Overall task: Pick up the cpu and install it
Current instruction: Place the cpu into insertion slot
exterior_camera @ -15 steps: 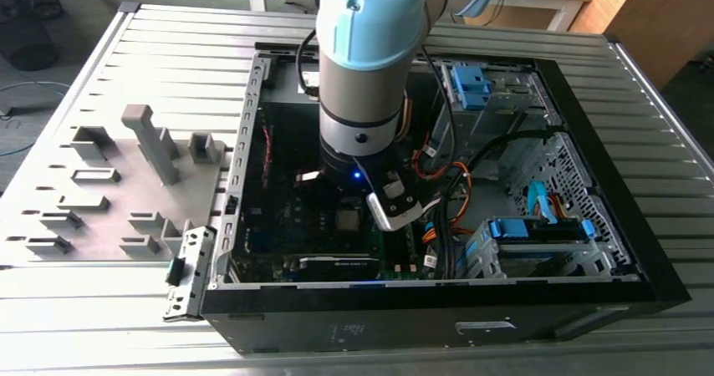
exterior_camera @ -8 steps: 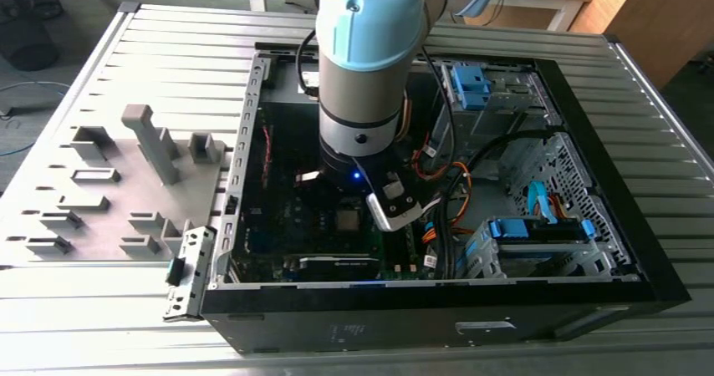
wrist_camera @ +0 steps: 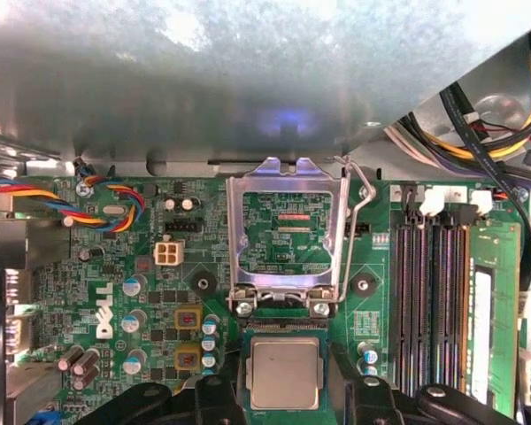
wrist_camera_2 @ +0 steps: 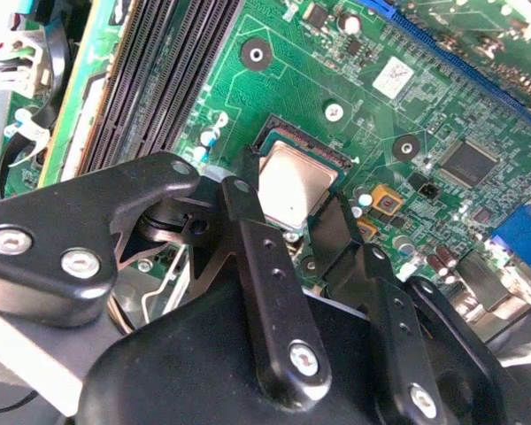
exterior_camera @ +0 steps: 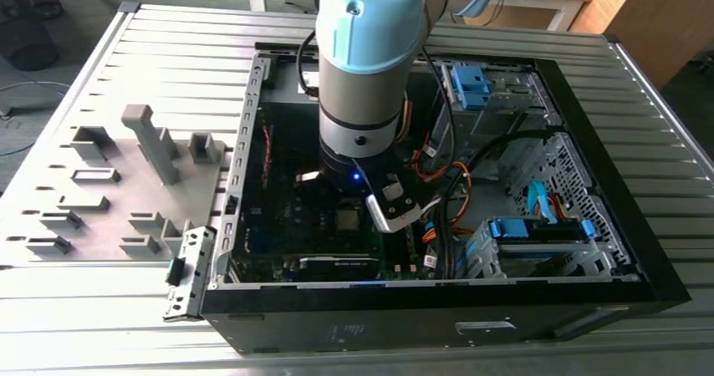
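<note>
The cpu (wrist_camera: pixel 285 372), a small silvery square chip, lies in the black socket on the green motherboard (wrist_camera: pixel 115 266). In both wrist views my gripper (wrist_camera: pixel 285 394) straddles it, one black finger (wrist_camera: pixel 219 394) against each of two opposite edges, shut on the chip. The second wrist view gives the same hold on the cpu (wrist_camera_2: pixel 294 181) by the gripper (wrist_camera_2: pixel 292 212). From the exterior view the arm reaches down into the open computer case (exterior_camera: pixel 446 297), and the cpu (exterior_camera: pixel 349 220) peeks out just beneath the wrist.
The hollow metal socket frame (wrist_camera: pixel 288 181) stands flipped open behind the socket, its wire lever (wrist_camera: pixel 361 208) raised. Memory slots (wrist_camera: pixel 434 301) and cable bundles (wrist_camera: pixel 487 115) flank the socket. Drive cages (exterior_camera: pixel 536 234) fill the case at the exterior view's right. Grey fixture blocks (exterior_camera: pixel 123 184) sit outside.
</note>
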`<state>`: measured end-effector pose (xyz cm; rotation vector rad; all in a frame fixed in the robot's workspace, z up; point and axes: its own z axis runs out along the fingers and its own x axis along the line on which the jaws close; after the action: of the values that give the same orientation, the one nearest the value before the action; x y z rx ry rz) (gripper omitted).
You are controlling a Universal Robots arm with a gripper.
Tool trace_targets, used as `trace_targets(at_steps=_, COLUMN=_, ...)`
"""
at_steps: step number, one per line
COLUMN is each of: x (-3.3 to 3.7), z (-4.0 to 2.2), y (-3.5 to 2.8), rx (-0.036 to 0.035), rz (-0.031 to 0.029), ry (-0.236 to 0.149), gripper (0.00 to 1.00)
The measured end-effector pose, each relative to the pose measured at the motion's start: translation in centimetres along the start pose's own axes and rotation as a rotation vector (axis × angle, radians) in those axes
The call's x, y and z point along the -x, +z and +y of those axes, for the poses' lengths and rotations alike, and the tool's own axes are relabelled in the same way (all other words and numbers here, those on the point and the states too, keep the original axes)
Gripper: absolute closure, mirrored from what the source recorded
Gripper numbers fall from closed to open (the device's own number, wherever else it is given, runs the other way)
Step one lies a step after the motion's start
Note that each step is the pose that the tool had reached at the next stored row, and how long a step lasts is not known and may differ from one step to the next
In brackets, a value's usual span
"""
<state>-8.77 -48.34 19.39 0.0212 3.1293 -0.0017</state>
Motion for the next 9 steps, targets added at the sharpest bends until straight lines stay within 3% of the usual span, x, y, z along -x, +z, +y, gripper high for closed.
trace_targets(at_steps=5, x=-0.1, z=-0.01, y=0.02, rx=0.0054, rz=0.0001, ry=0.009, gripper=0.53)
trace_targets(at_steps=9, x=-0.13, z=-0.07, y=0.11, rx=0.0056, rz=0.0, ry=0.015, gripper=0.53)
